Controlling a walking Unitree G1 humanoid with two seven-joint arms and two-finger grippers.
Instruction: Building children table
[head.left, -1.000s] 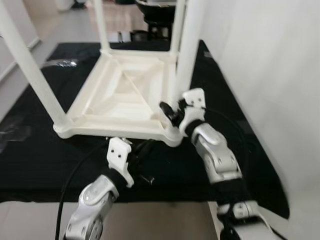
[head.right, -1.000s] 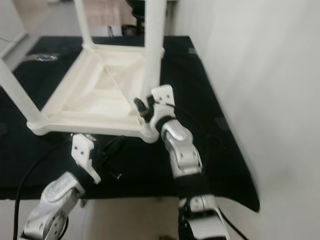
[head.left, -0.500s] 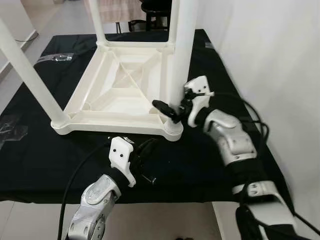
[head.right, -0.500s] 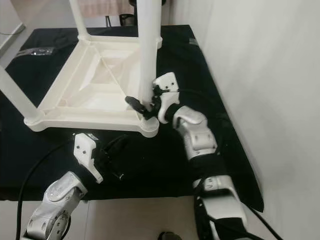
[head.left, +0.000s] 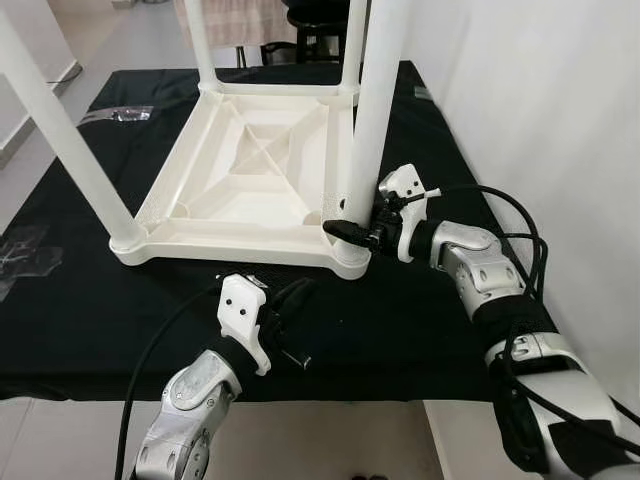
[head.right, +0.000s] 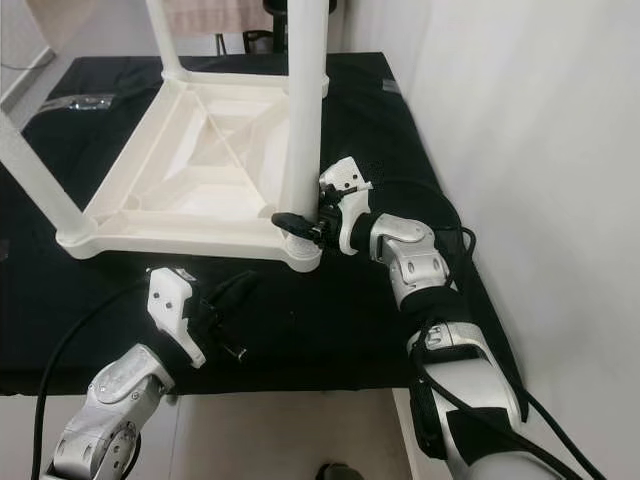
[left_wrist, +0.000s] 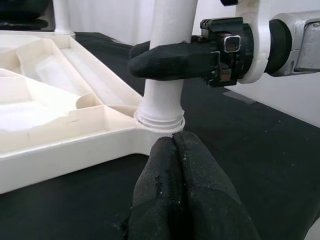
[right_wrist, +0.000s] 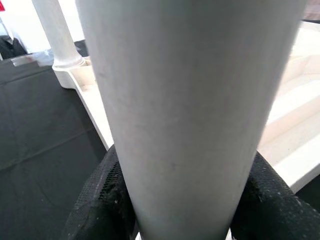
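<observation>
- The white children's table (head.left: 240, 185) lies upside down on a black cloth (head.left: 90, 320) spread over the tabletop, with its legs pointing up.
- In the head views the right end effector (head.left: 352, 230) sits at the foot of the near right leg (head.left: 375, 100), just above the corner socket where that leg meets the upturned top.
- The right wrist view gives the close detail: the leg (right_wrist: 195, 115) stands between the two black fingers (right_wrist: 102, 200), one on each side and both touching it, so the end effector is pinching the leg.
- The left wrist view looks across at the same joint from the other side: the socket ring (left_wrist: 160, 119) at the leg's base, and the right end effector's near finger (left_wrist: 170, 60) lying level across the leg.
- That view also shows the left end effector's own fingers (left_wrist: 187, 195) pressed together with nothing between them.
- The left end effector (head.left: 300, 300) hovers low over the cloth just in front of the table's near edge, not touching the table.
- The right forearm reaches in from the right, roughly level, with the elbow bent; the left arm rises from below, its wrist angled toward the same corner.
- A white wall (head.left: 540, 120) runs along the right side.
</observation>
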